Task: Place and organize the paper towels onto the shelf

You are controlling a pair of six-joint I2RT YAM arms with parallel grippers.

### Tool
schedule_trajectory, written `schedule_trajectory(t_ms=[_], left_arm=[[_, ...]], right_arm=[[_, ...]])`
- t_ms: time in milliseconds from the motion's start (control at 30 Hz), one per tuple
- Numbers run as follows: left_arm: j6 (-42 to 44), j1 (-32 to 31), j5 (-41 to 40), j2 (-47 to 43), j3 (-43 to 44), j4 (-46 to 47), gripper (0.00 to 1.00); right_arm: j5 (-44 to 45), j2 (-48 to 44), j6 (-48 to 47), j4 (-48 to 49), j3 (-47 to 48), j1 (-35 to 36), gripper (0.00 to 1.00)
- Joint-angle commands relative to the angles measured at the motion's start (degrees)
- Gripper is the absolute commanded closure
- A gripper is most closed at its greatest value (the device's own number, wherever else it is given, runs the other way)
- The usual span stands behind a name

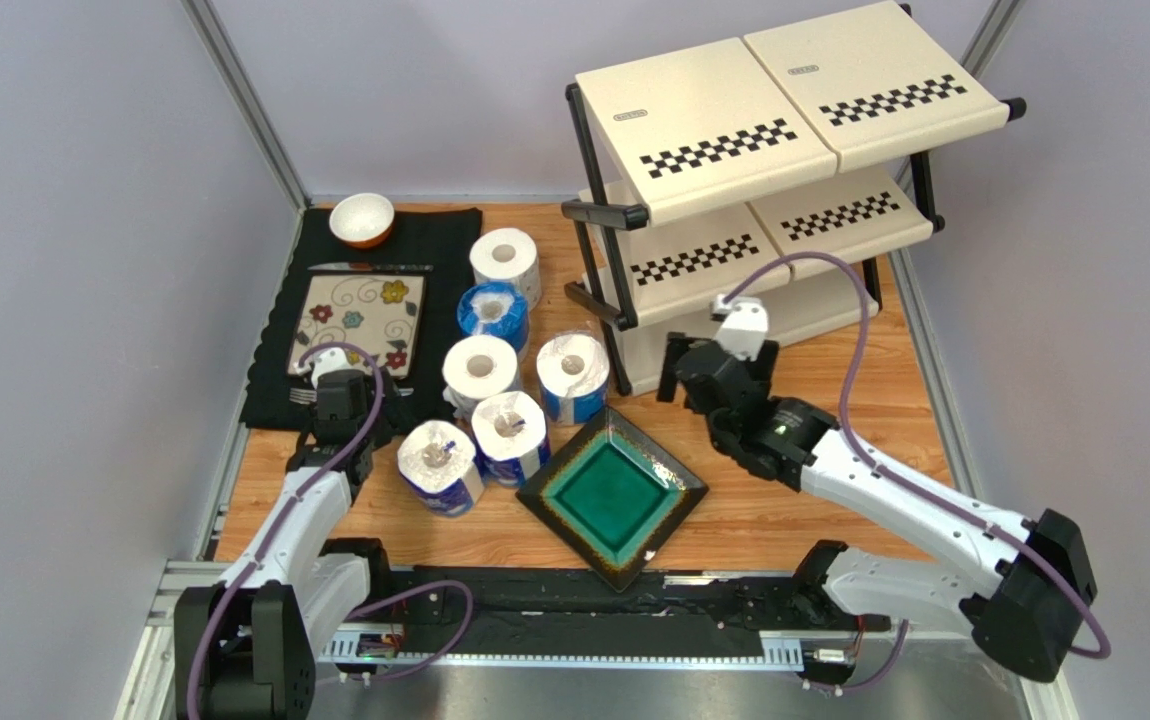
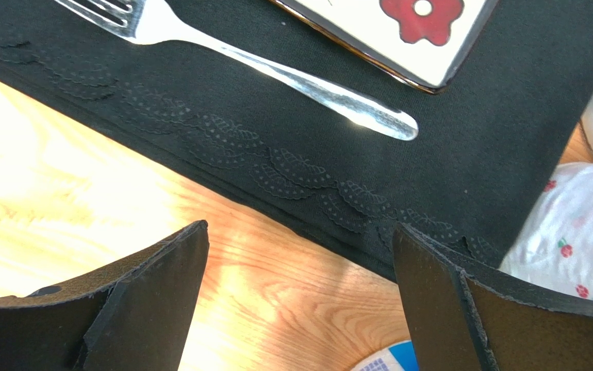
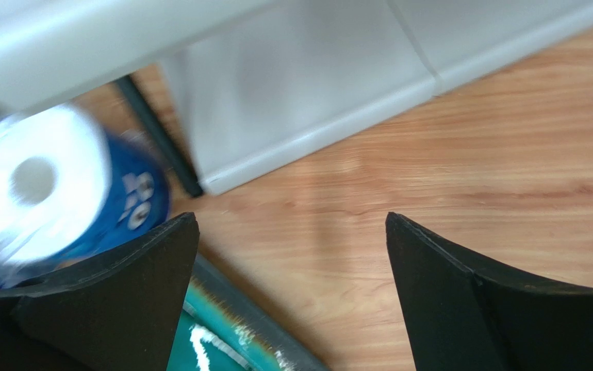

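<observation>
Several paper towels stand in a cluster on the wooden table left of centre, among them a plain white roll (image 1: 505, 258), a blue-wrapped roll (image 1: 493, 315) and a printed roll (image 1: 440, 467). The shelf (image 1: 777, 150) stands at the back right with nothing visible on its top tier. My left gripper (image 1: 323, 368) (image 2: 299, 230) hangs open over the placemat's edge, with a cherry-print roll (image 2: 578, 247) at its right. My right gripper (image 1: 689, 378) (image 3: 290, 220) is open above bare wood in front of the shelf's bottom tier (image 3: 299, 100). A blurred blue roll (image 3: 36, 185) lies to its left.
A black placemat (image 1: 273, 375) holds a floral plate (image 1: 360, 318), a fork (image 2: 276, 73) and a knife. A small white bowl (image 1: 362, 219) sits at the back left. A green square plate (image 1: 614, 497) lies front centre, its corner (image 3: 207, 340) to the left of my right gripper.
</observation>
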Motion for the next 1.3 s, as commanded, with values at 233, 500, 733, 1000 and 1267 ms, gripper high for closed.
schedule_trajectory(t_ms=[233,500,733,1000,1267], left_arm=[[-2.09,0.39,4.01,-0.79,-2.15,2.03,0.04],[-1.91,0.39,3.48,-0.08,-1.45,1.94,0.04],[-2.0,0.39,3.57,-0.26,-1.62,1.85,0.04],[-1.91,0.39,3.13,-1.14,-1.8,1.67,0.04],[-2.0,0.48,3.04,-1.93,-1.97,1.59,0.04]], right_arm=[[1.18,14.71,0.47,-2.5,15.19,17.38,0.05],[-4.71,23.07,-0.76,-1.53,21.52,21.25,0.05],[-11.3,27.9,0.03,-0.3,24.94,21.34,0.05],[-15.35,31.69,-0.32,-0.04,28.81,21.34,0.07],[-18.52,35.02,1.6,-0.3,30.04,21.34,0.09]])
